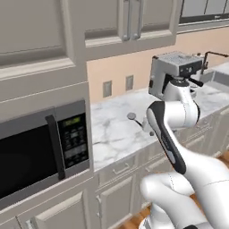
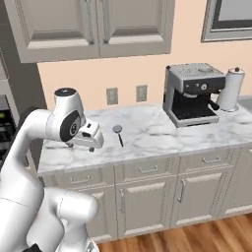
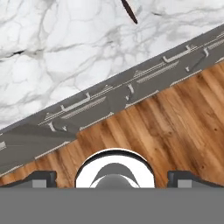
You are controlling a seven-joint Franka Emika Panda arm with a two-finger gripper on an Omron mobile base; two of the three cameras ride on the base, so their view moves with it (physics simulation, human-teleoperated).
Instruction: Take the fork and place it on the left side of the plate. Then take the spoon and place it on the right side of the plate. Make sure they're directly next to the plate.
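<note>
The marble bench (image 2: 157,130) runs long under the wall cupboards, with the espresso machine (image 2: 189,93) standing at its back. The white arm (image 2: 29,147) leans in well to the left of the espresso machine, its hand hanging over the bench's front edge rather than over anything it could pick up.

That is where I judge the trouble could start. From the hand's own view the fingers (image 3: 43,177) point down past the drawer fronts (image 3: 109,100) at the wooden floor (image 3: 175,122), so a straight drop from here would close on nothing or knock the bench edge. The task also calls for the fork first. The nearest utensil is the spoon (image 2: 118,135), so a hasty reach could take the wrong piece. I cannot tell where the plate stands.

The spoon lies flat on the bench, left of the espresso machine and apart from it, with its round bowl toward the wall and its dark handle toward the front.

The fingers are spread wide and hold nothing. The spoon lies between them and the espresso machine, farther back on the bench and not touching them, and only its handle end (image 3: 129,12) shows ahead of them.
</note>
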